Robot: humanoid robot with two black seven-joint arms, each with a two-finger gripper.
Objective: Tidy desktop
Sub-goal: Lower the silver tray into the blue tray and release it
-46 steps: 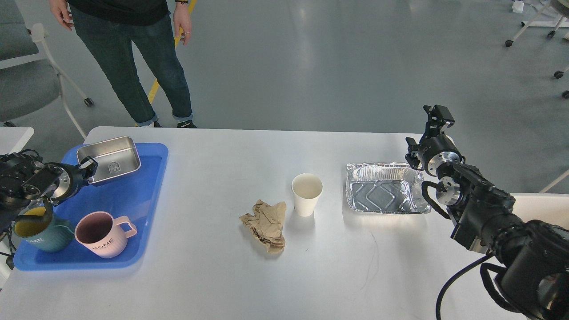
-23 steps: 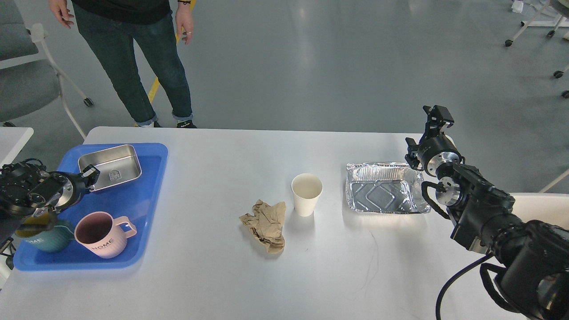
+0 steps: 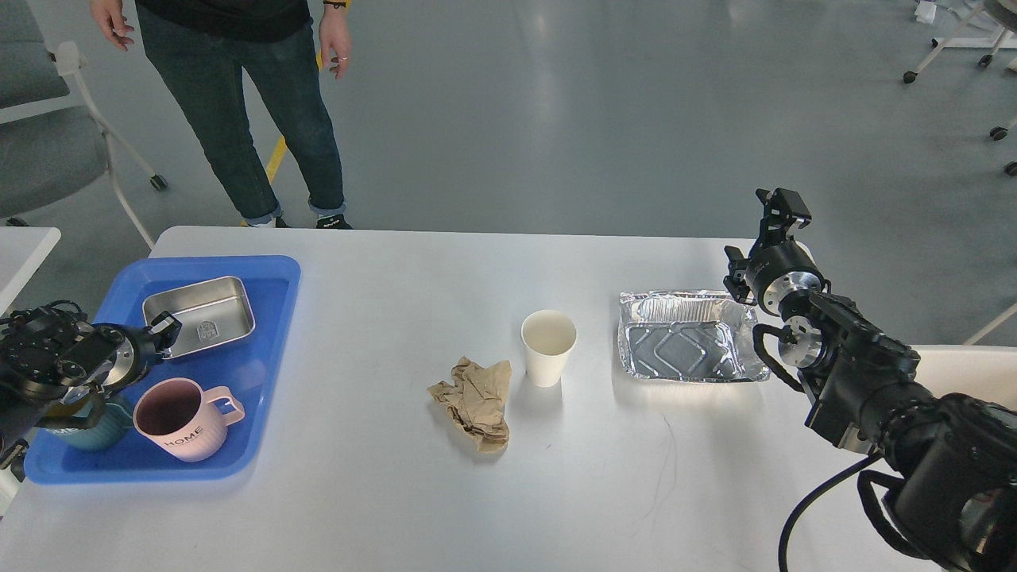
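The white desktop [image 3: 381,492] carries a white paper cup [image 3: 548,345], a crumpled brown paper [image 3: 475,401] and an empty foil tray [image 3: 687,338]. At its left end a blue tray [image 3: 262,357] holds a pink mug [image 3: 179,409] and a teal mug [image 3: 87,425], with a steel tin above it. My left gripper [image 3: 165,324] sits at the tin's near-left corner, gripping its rim. My right gripper [image 3: 783,205] hangs above the table's far right edge, behind the foil tray, with its fingers spread wide open.
A person [image 3: 238,95] in dark jeans stands just beyond the table's far left edge. A grey chair [image 3: 48,151] and a small white side table [image 3: 20,246] are at the left. My right arm [image 3: 874,381] crosses the table's right side.
My left gripper has come down and toward me with the steel tin, which is still held above the blue tray. The right arm has not moved.
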